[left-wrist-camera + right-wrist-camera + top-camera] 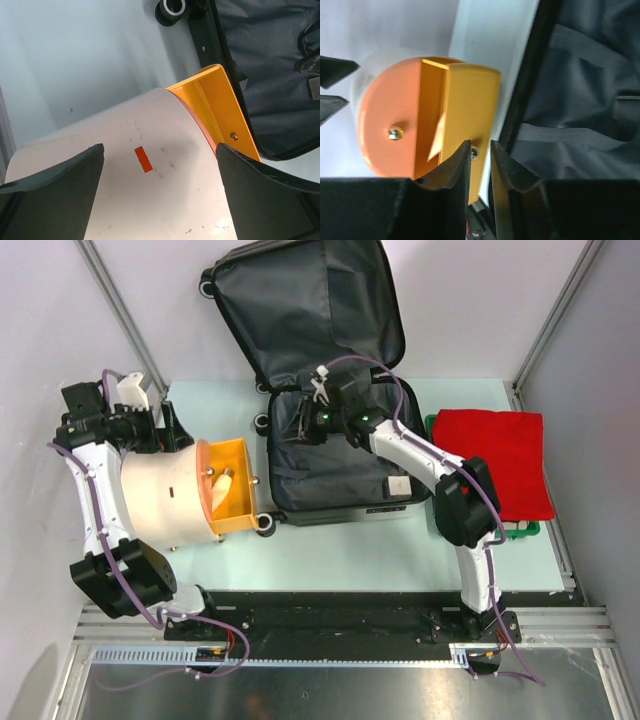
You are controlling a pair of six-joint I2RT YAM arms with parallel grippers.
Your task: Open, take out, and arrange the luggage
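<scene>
The luggage (pixel 330 480) lies open on the table, its dark grey lining facing up and its lid (pixel 310 310) leaning back against the wall. My right gripper (pixel 292 428) is inside the lower half near its left rim. In the right wrist view its jaws (pixel 480 144) stand a narrow gap apart with nothing between them, beside the lining (pixel 580 100). My left gripper (pixel 150 425) is wide open above the beige cylinder (pixel 160 495). In the left wrist view it (pixel 160 150) straddles the cylinder (pixel 150 185) without touching, with the luggage (pixel 270 75) to the right.
The cylinder's orange face (pixel 228 485) with its pulled-out drawer (pixel 465 100) touches the luggage's left side by a wheel (pixel 266 524). A red cloth (pixel 495 455) lies over a green bin (pixel 528 531) at the right. White walls close in the back and sides.
</scene>
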